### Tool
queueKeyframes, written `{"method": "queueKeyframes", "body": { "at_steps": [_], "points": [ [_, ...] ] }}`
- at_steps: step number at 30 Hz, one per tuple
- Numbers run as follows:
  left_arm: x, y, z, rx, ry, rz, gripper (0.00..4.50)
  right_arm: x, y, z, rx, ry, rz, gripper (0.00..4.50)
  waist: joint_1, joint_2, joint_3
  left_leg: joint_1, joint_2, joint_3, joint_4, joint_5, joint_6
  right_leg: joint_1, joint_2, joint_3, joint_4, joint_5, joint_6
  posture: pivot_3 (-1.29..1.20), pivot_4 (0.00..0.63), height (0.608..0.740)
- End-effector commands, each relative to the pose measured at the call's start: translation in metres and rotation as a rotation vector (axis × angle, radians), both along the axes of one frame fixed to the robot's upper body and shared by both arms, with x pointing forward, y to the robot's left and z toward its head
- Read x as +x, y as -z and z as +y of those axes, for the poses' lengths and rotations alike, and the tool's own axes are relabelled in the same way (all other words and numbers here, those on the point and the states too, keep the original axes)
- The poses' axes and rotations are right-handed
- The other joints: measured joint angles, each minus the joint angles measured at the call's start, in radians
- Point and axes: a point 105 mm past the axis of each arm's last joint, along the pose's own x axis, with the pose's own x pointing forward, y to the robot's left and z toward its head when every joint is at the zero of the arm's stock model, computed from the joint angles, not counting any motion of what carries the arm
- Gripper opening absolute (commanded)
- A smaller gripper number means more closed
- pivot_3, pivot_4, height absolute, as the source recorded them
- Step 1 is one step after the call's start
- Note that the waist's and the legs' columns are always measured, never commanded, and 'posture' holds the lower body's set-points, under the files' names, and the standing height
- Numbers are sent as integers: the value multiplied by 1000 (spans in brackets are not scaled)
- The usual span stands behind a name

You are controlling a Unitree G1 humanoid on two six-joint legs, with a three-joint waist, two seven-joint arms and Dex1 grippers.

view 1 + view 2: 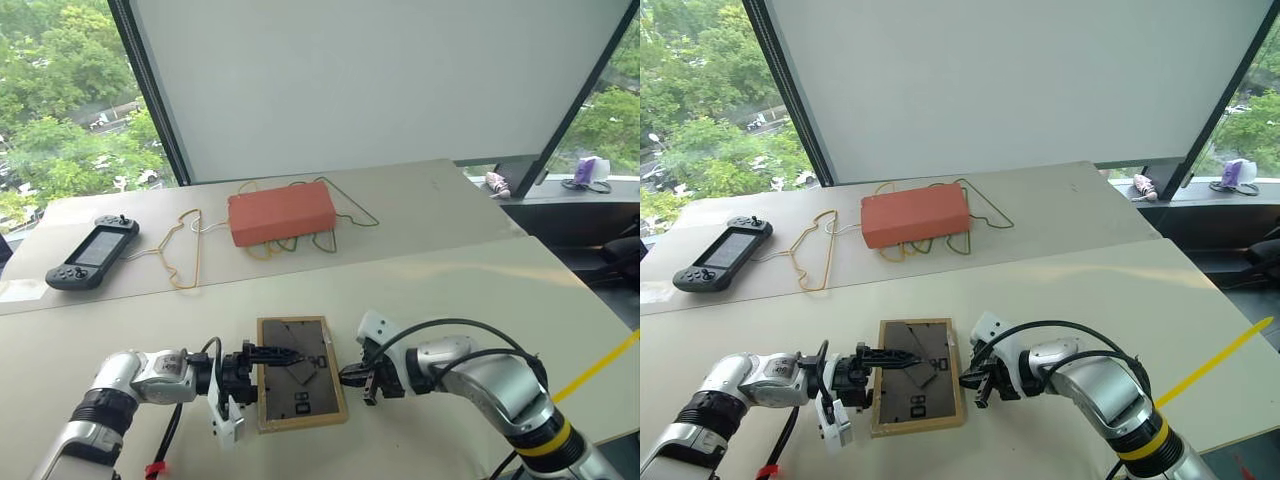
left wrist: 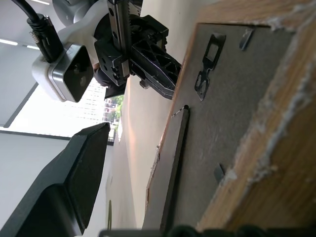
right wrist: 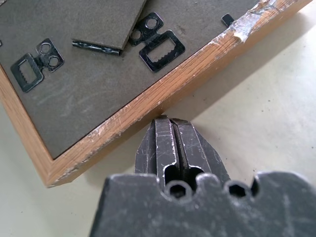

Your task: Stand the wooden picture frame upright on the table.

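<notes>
Pale beige bench (image 1: pixel 480 290), matte, with a straight seam running across it. Lying flat near the front edge: a wooden picture frame (image 1: pixel 300 373), dark grey back panel facing up. Sitting on the far section: an orange-red rectangular box (image 1: pixel 281 211) over yellow and green clothes hangers. Resting toward the left edge: a black handheld game controller (image 1: pixel 92 252).
</notes>
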Motion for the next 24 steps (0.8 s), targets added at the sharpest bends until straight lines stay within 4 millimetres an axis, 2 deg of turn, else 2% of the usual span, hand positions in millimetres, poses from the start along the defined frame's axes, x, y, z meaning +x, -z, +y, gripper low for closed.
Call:
{"method": "queueKeyframes", "body": {
  "at_steps": [1, 4, 10, 12, 15, 21, 22, 23, 24],
  "points": [
    [-10, -8, 11, -38, 5, 12, 4408, 5, 3, -13, -18, 46, 9, 0, -2, 0, 0, 0, 0, 0, 0, 0, 0, 0, 0, 0, 0, 0, 0, 0, 150, 740],
    [-19, -9, 26, -15, 0, 33, 4408, 9, 4, -20, -27, 70, 6, 0, -2, 0, 0, 0, 0, 0, 0, 0, 0, -1, 0, 0, 0, 0, 0, 0, 150, 740],
    [-26, -4, 39, 35, -31, 65, 4408, 7, 5, -19, -21, 65, 11, 0, 6, 0, 0, -1, 0, 0, 0, 0, 0, 0, -1, -1, 0, 0, 0, 0, 150, 740],
    [-26, -2, 40, 46, -38, 70, 4408, -1, 4, -13, -3, 32, 15, 0, 6, 0, 0, -1, 0, 0, 0, 0, 0, 0, -1, -1, 1, 0, 0, 0, 150, 740],
    [-28, -6, 39, 22, -25, 68, 4408, -23, 1, 1, 38, -58, 36, 0, 4, 0, 0, -1, 0, 0, 0, 0, 0, 0, -1, -1, 1, 0, 1, 0, 150, 740],
    [-32, -6, 42, 31, -6, 82, 4408, -17, 7, 2, 35, 7, 38, 0, -3, 0, 0, -2, 0, 0, -1, 0, 0, -1, -1, -1, 0, -1, 1, 0, 150, 740],
    [-31, -7, 42, 29, -6, 83, 3892, -15, 7, 1, 28, 19, 34, 0, -3, 0, 0, -1, 0, 0, -1, 0, 0, -1, -1, -1, 0, -1, 1, 0, 150, 740],
    [-32, -6, 42, 37, -3, 84, 3731, -14, 8, -1, 23, 27, 32, 0, -3, 0, 0, -1, 0, 0, -1, 0, 0, -1, -1, -1, 0, -1, 1, 0, 150, 740],
    [-32, -6, 42, 40, 3, 83, 3354, -13, 8, -2, 21, 30, 30, 0, -3, 0, 0, -1, 0, 0, -1, 0, 0, -1, -1, -1, 0, -1, 1, 0, 150, 740]
  ]
}}
